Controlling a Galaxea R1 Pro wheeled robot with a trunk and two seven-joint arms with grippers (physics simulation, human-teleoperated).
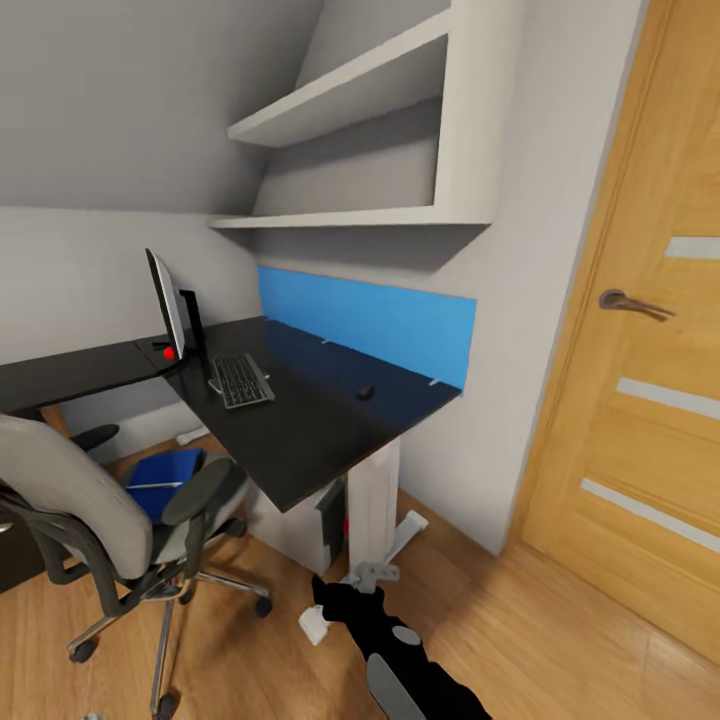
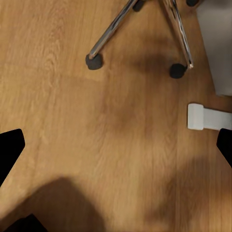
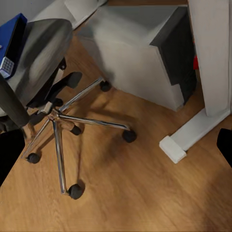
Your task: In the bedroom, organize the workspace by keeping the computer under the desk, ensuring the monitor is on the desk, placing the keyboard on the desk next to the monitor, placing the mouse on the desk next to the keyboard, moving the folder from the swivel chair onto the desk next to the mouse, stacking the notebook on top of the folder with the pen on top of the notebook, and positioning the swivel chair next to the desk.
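the swivel chair [image 1: 110,510] held the folder [image 1: 165,478] on its grey upholstered seat, a flat bright blue slab with a thin pale line across it; whether that line was the pen could not be told. the chair stood at about 8 o'clock in the head view, just off the desk's near corner, its chrome star base [image 3: 63,123] and black casters resting on the wooden plank floor [image 2: 121,154].

the desk [image 1: 300,430] was a smooth black top on white legs. on it the monitor [image 1: 168,305] stood nearly edge-on at 10 o'clock, a red dot at its lower corner. the keyboard [image 1: 240,380], silver-grey with dark keys, lay just beside it. the mouse [image 1: 366,391], small, rounded and black, sat well apart toward 3 o'clock of the keyboard. beneath the desktop sat a pale grey boxy computer [image 3: 140,53] with a dark panel on its face.

no writing could be read anywhere.

both the left gripper [image 2: 116,150] and the right gripper [image 3: 116,150] hung with dark fingertips spread wide, empty over the floor.
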